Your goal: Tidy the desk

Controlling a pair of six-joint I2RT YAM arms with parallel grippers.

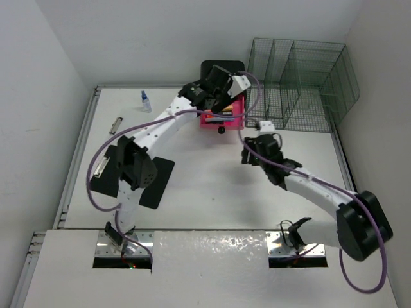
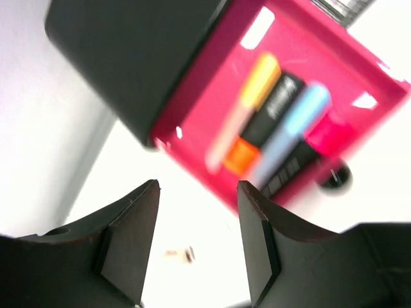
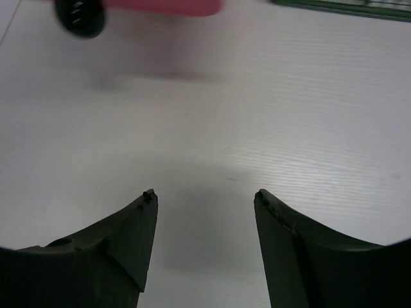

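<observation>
The desk (image 1: 212, 186) is a white tabletop with thin rails. At its far middle stands a black-and-pink drawer unit (image 1: 223, 96), its pink drawer (image 2: 270, 109) pulled out. Inside lie several markers, among them an orange-yellow one (image 2: 247, 115), a blue one (image 2: 292, 128) and a pink one (image 2: 327, 138). My left gripper (image 2: 198, 186) hangs open above the drawer's left side, nothing between its fingers. My right gripper (image 3: 205, 194) is open over bare desk, a little short of the drawer's black knob (image 3: 79, 16).
A green wire file rack (image 1: 302, 83) stands at the back right. A black clipboard (image 1: 138, 176) lies near the left arm. A small bottle (image 1: 146, 101) and a thin metal strip (image 1: 116, 125) sit at the far left. A tiny blurred item (image 2: 183, 255) lies on the desk under the left gripper.
</observation>
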